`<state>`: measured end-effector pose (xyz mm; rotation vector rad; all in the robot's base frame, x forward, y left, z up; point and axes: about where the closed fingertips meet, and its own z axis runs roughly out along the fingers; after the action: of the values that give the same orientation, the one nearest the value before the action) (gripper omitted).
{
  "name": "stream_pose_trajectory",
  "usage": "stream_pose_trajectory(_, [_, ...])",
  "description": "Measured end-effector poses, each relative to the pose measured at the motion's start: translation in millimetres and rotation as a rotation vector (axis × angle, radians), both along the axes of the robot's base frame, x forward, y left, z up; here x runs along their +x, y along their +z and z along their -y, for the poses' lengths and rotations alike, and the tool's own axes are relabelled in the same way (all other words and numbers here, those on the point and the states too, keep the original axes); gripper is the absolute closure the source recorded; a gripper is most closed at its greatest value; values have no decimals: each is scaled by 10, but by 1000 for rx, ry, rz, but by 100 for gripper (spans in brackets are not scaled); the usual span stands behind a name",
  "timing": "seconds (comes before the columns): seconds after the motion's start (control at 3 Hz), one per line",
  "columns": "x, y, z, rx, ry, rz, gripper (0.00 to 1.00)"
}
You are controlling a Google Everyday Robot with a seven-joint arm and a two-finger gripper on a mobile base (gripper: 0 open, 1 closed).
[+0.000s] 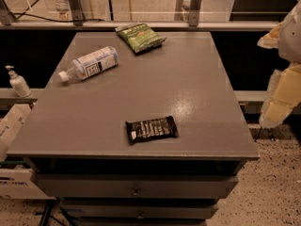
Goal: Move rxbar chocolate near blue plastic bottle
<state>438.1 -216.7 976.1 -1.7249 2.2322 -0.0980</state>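
The rxbar chocolate (151, 129) is a flat black glossy wrapper with white lettering, lying near the front edge of the grey table (197, 93), a little right of the middle. The blue plastic bottle (90, 63) lies on its side at the back left, white cap pointing left and toward the front. My gripper (283, 74) shows as pale white and yellowish parts at the right edge of the view, beyond the table's right side. It is well apart from the bar and the bottle and holds nothing that I can see.
A green snack bag (140, 36) lies at the back middle of the table. A small white pump dispenser (18, 83) stands on a ledge off the table's left. Drawers (136, 187) sit under the tabletop. A glass railing runs behind the table.
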Motion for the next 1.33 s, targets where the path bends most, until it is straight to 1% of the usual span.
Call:
stream_pose_trajectory(0.33, [0, 0, 0, 0, 0, 0, 0])
stream_pose_trajectory(0.67, [9, -31, -8, 14, -9, 10, 0])
stream_pose_trajectory(1.0, [3, -187, -189, 83, -5, 16, 0])
stream_pose_trajectory(1.33, [44, -387, -510, 172, 27, 8, 0])
